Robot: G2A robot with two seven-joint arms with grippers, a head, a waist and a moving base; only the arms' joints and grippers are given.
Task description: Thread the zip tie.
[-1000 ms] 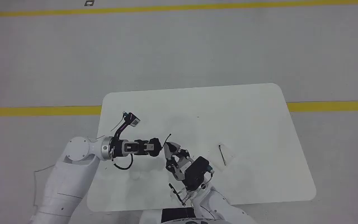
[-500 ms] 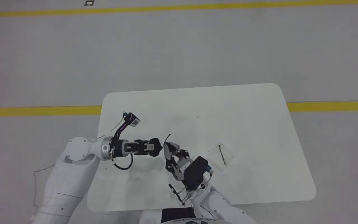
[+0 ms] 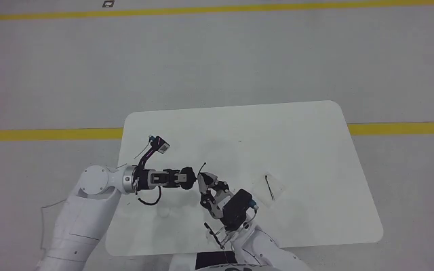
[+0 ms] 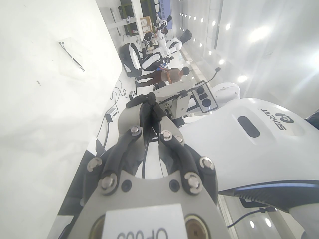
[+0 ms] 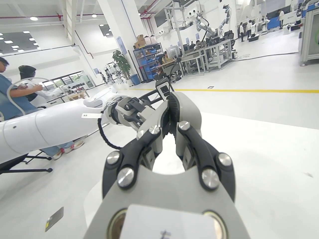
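Note:
A thin black zip tie (image 3: pixel 202 167) is held above the near left part of the white table (image 3: pixel 298 135), its free end sticking up where my two grippers meet. My left gripper (image 3: pixel 192 178) comes in from the left and is shut on the tie. In the left wrist view the strand (image 4: pixel 145 148) runs down between the closed fingers (image 4: pixel 149 115). My right gripper (image 3: pixel 204 184) comes up from the near edge, tip to tip with the left one. It is shut (image 5: pixel 170 108), pinching the tie's other part, which its pads hide.
A second black zip tie (image 3: pixel 270 187) lies flat on the table to the right of the grippers and appears again in the left wrist view (image 4: pixel 71 56). The table's near edge is close behind the right arm.

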